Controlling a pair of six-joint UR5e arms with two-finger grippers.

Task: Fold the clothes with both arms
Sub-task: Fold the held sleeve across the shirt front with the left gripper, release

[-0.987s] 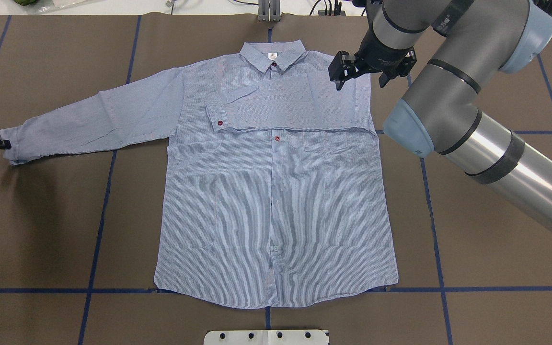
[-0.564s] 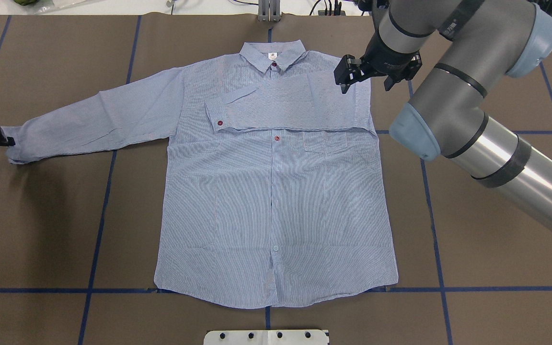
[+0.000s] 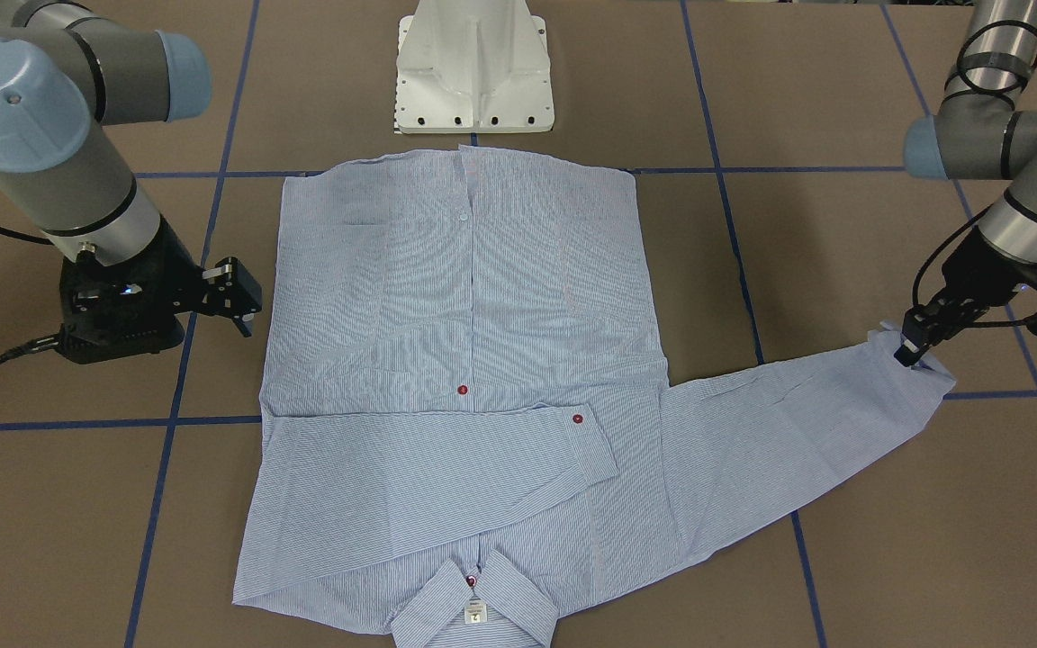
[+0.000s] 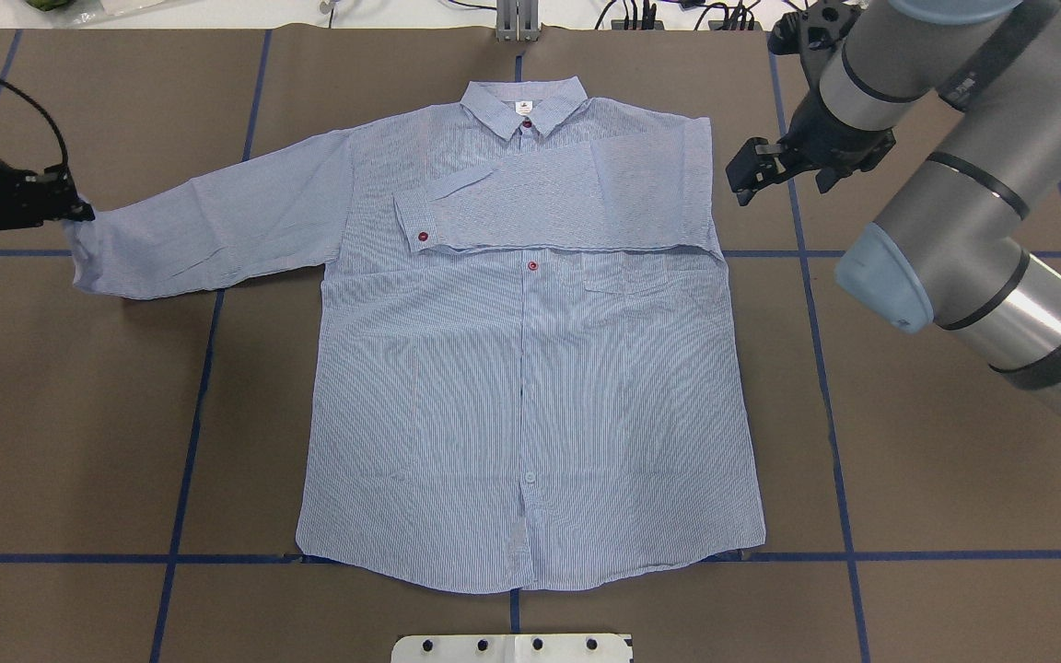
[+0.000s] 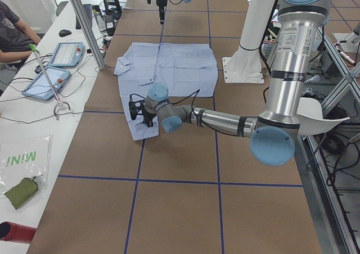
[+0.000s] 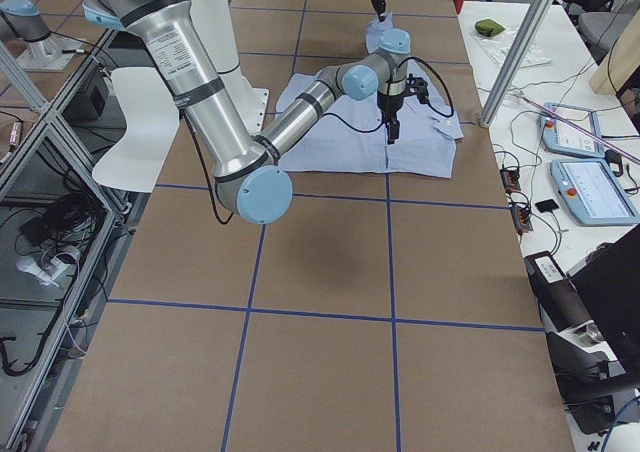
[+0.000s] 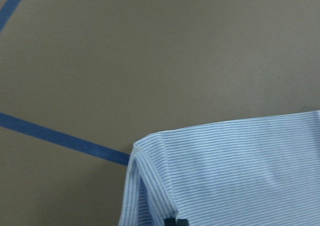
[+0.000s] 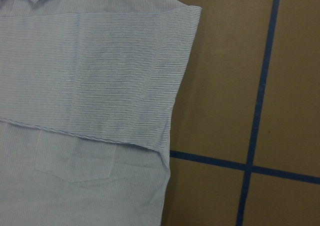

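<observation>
Two black two-finger grippers on screen, one gripping, one free. Light blue, finely white-striped long-sleeved button-up shirt (image 4: 530, 396) lies flat, front up, mid-table on the brown table cover (image 4: 954, 497) w/ blue tape grid lines (image 4: 79, 558). Collar (image 4: 560, 103) points to the table's far edge. Hem sits near the robot-side edge, just short of the white pedestal base (image 3: 473, 81). Right sleeve (image 4: 567, 198) is folded across the chest below the collar, its cuff w/ a red button (image 4: 422, 238) ending past the button placket, toward the table's left. Left sleeve (image 4: 217, 226) runs out toward the table's left edge, most of it flat on the cover.

Left gripper (image 3: 907, 349): I read the jaws as pinched narrow on the cuff end (image 4: 98, 253) of that left sleeve. Cuff end is raised off the cover. Left wrist cam shows the striped edge hanging w/ brown cover and a tape line behind it.

Right gripper (image 4: 781, 189): jaws spread wide, holding nothing. It hangs over bare cover just beside the shirt's right shoulder, where the folded sleeve turns back, in the far-right part of the table. I see a gap betw. it and the cloth in the overhead view. Right wrist cam looks down on that folded edge, w/ the chest pocket (image 8: 75, 162) just below the fold.

White side bench (image 5: 28, 119) runs along the far edge w/ tablets (image 5: 48, 81); a person (image 5: 12, 26) sits at it, only partly in shot.
</observation>
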